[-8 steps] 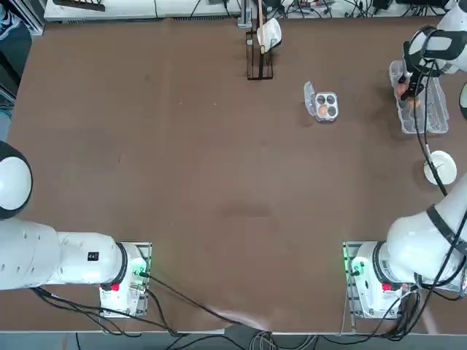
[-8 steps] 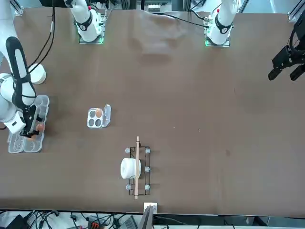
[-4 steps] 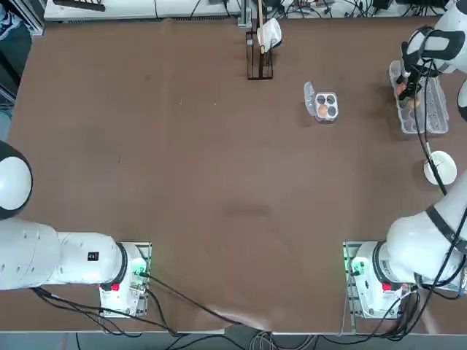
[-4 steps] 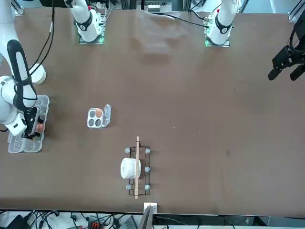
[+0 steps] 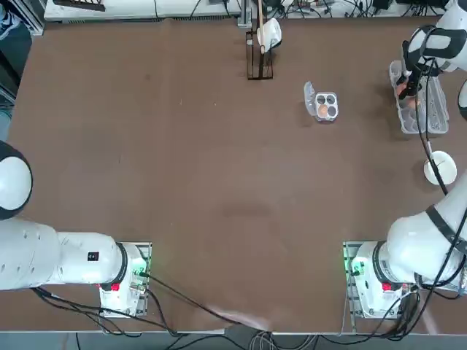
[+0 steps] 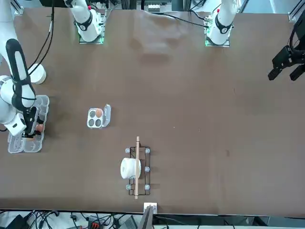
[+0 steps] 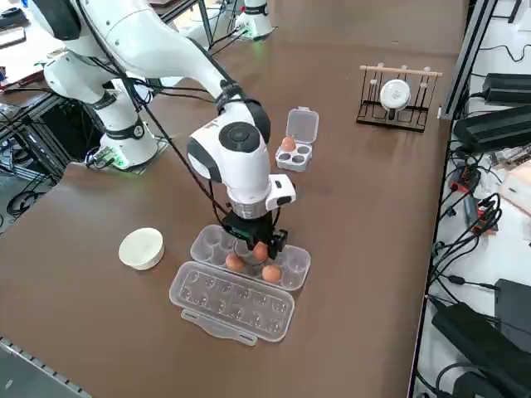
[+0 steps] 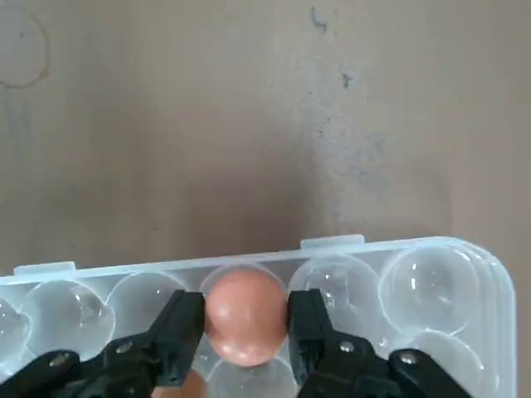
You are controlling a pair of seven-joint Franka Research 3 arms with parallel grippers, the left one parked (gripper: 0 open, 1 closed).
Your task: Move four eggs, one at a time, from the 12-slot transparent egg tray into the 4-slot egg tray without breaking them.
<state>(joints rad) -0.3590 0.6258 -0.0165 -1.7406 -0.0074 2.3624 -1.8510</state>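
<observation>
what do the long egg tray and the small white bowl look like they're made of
The 12-slot transparent egg tray looks like thin clear plastic, glossy: the brown table shows through its cups and the rims catch highlights. The right gripper is shut on an egg over it. The small white bowl is opaque and matte; plastic, paper or ceramic cannot be told apart from its look.

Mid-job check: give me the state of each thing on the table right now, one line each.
right gripper: shut on an egg, over the 12-slot tray
gripped egg: between the fingers
12-slot tray: lid open, two more eggs inside
4-slot tray: lid open, one egg in it
</observation>
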